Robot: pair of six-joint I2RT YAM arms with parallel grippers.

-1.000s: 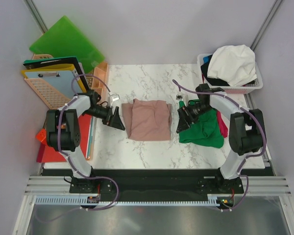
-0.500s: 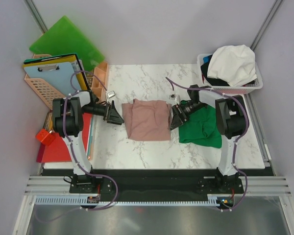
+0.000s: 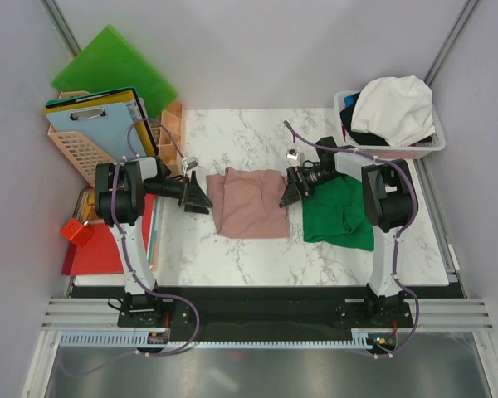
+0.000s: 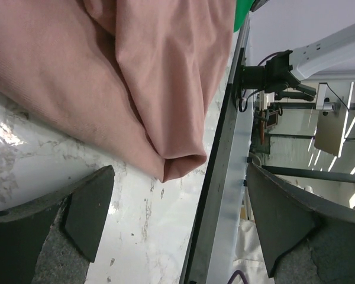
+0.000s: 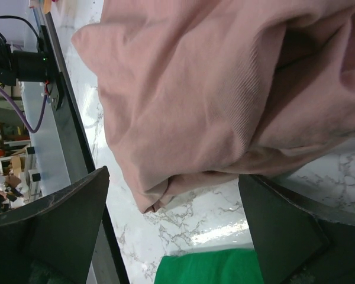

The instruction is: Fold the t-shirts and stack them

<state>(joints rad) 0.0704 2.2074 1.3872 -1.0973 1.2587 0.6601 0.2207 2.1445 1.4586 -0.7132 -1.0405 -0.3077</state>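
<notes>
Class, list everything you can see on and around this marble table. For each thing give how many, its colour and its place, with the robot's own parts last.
pink t-shirt: one, dusty pink, partly folded at the table's centre
green t-shirt: one, green, crumpled to the right of the pink one
white cloth: one, white, heaped on top in the basket
black cloth: one, black, under the white cloth
basket: one, white, back right corner
green board: one, green, leaning at back left
clipboard: one, pale blue, in the crate
crate: one, peach, left side
red folder: one, red, flat at the left edge
table: one, white marble
left gripper: one, black, open, left of the pink t-shirt
right gripper: one, black, open, between the two t-shirts
</notes>
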